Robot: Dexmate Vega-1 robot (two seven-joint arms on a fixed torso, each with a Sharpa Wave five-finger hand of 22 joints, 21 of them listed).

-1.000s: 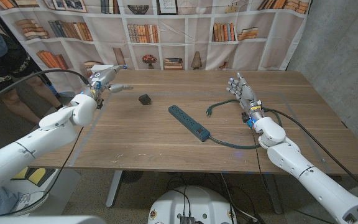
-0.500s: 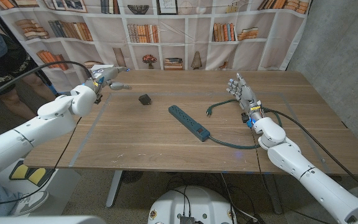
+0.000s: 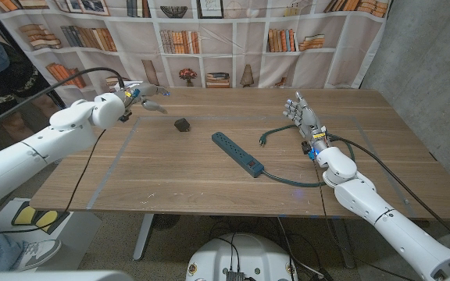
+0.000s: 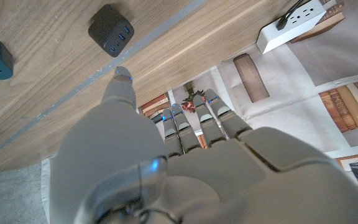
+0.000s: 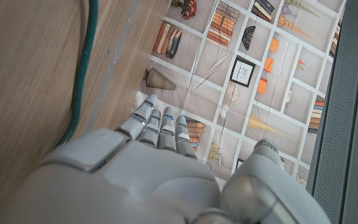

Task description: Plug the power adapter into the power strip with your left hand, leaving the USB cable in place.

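Left hand [image 3: 141, 95] has drifted a bit further toward the back edge of the wooden table [image 3: 209, 176] since a second ago, its arm moving slightly toward the power strip's side — everything else stayed put. It's holding nothing, fingers loosely apart with one poking toward the power adapter [image 3: 182, 124], which sits just off the strip's far end on the left-arm side, not touching it or the hand. Right hand [image 3: 306, 119] stands on the other side of the strip next to the green cable [image 3: 291, 181] — fingers level, slightly spread, empty.
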